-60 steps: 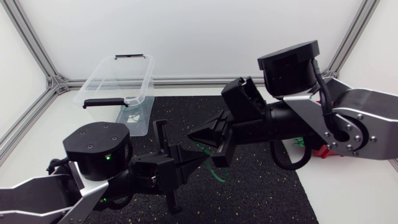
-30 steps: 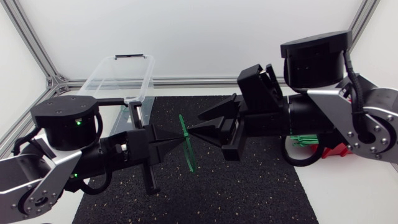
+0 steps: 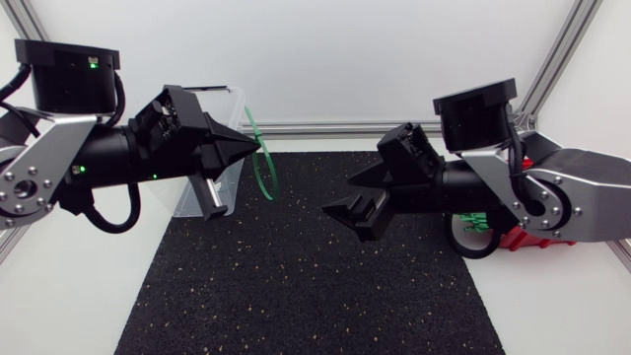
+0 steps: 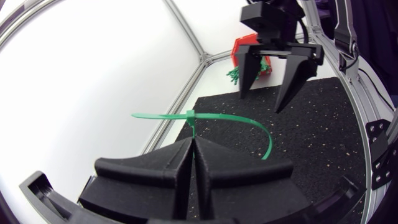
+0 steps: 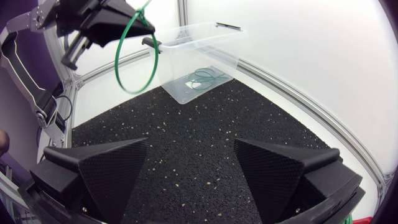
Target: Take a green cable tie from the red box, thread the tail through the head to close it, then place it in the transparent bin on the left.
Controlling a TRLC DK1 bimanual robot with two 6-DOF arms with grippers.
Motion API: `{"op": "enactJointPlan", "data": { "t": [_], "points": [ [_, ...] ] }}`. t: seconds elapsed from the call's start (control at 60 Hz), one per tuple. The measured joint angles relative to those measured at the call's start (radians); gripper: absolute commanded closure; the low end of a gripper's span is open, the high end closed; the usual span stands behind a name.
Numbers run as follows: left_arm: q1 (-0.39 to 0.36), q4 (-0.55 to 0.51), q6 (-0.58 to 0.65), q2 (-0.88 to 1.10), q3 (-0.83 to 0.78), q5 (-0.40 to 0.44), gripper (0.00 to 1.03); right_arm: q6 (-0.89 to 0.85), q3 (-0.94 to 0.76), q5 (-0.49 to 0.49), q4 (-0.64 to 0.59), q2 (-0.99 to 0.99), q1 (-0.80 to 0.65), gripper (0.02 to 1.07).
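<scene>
The looped green cable tie (image 3: pixel 264 168) is pinched by the left gripper (image 3: pixel 251 150) alone, which has been carried from the middle of the black mat (image 3: pixel 296 286) up beside the transparent bin (image 3: pixel 235 99); the right gripper (image 3: pixel 343 202) (fingers spread wide) has been drawn back toward the red box (image 3: pixel 532 240)

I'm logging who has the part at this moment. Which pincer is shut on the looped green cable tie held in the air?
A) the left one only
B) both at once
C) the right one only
A: the left pincer is closed on the looped green cable tie, while the right pincer stands open, clear of it.
</scene>
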Motion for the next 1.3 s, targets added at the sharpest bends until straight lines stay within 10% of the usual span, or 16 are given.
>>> {"op": "enactJointPlan", "data": {
  "t": [0.483, 0.817, 0.95, 1.3],
  "points": [
    [0.289, -0.395, 0.001, 0.316, 0.639, -0.159, 0.99, -0.039, -0.002, 0.099, 0.022, 0.071, 0.011, 0.06],
    [0.312, -0.446, 0.031, 0.464, 0.716, -0.301, 0.50, -0.039, -0.002, 0.108, 0.022, 0.071, 0.006, 0.06],
    [0.312, -0.439, 0.031, 0.509, 0.717, -0.343, 0.03, -0.040, -0.003, 0.109, 0.022, 0.070, 0.006, 0.06],
    [0.313, -0.428, -0.011, 0.477, 0.713, -0.367, 0.04, -0.060, -0.014, 0.117, 0.020, -0.008, -0.066, 0.05]
  ]
}}
